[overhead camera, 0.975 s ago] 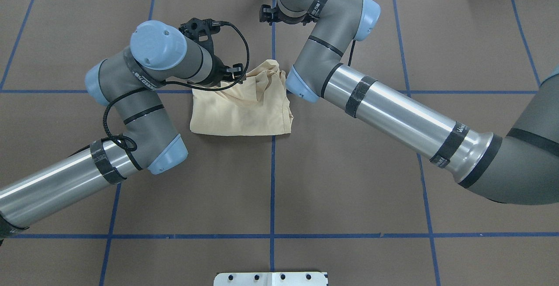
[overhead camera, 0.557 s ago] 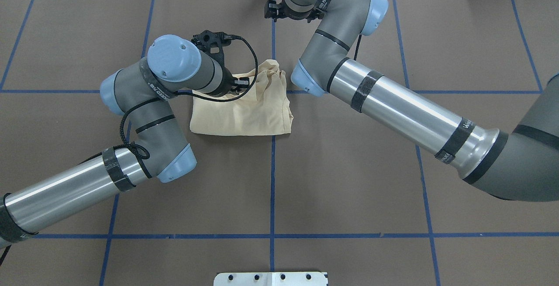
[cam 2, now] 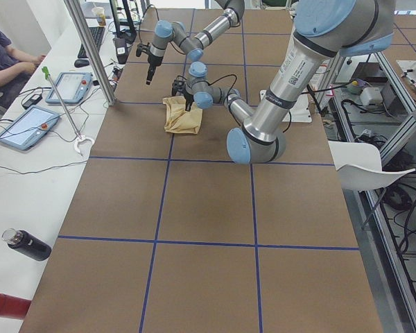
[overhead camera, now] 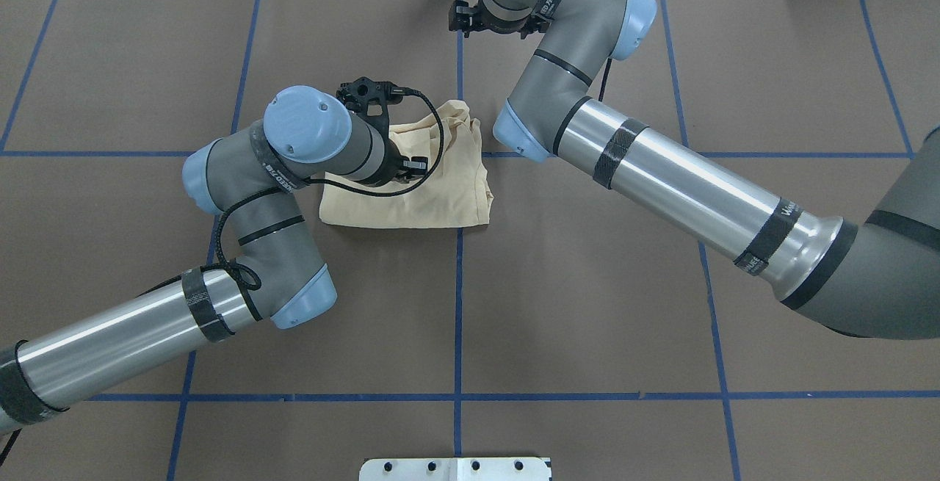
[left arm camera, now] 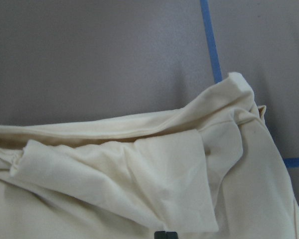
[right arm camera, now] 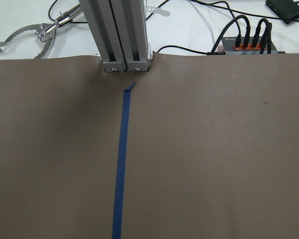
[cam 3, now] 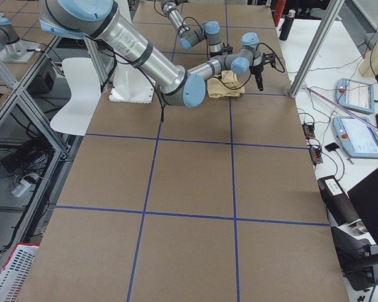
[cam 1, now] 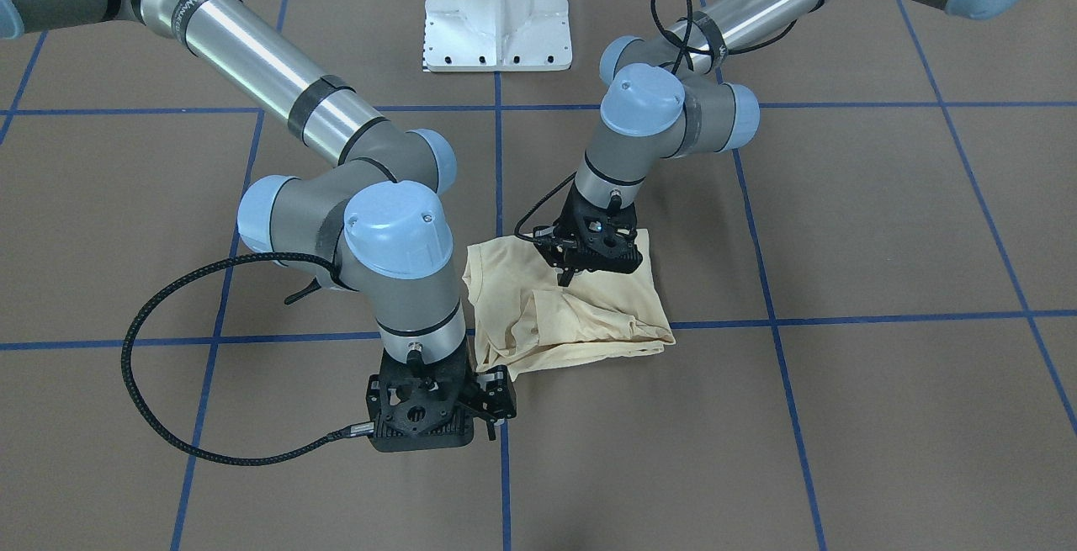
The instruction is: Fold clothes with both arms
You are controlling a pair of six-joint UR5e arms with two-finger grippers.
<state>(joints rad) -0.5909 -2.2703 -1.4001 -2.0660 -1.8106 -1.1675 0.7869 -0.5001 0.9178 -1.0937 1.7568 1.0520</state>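
Note:
The clothes, one pale cream shirt (cam 1: 589,328) (overhead camera: 433,198) (cam 2: 180,119), lie bunched and partly folded at the middle of the table, with a loose flap (left arm camera: 139,169) on top. No print or tag shows. My left gripper (cam 1: 566,276) points down over the shirt's robot-side half. Its fingertips (left arm camera: 165,234) are pressed together at the cloth, and I see no fabric between them. My right gripper (cam 1: 425,425) hangs over bare table just past the shirt's far corner. Its fingers are hidden under the wrist and do not show in the right wrist view.
Blue tape lines (overhead camera: 458,305) cross the brown table cover. The white pedestal base (cam 1: 496,13) stands at the robot's edge. An aluminium post (right arm camera: 120,35) rises at the far edge. A person (cam 2: 0,55), tablets and a black bottle (cam 2: 28,244) are at a side bench.
My left arm has swung right and toward the robot, so its wrist now covers the shirt's upper left part. My right arm has shifted slightly right and farther away. The shirt has barely moved.

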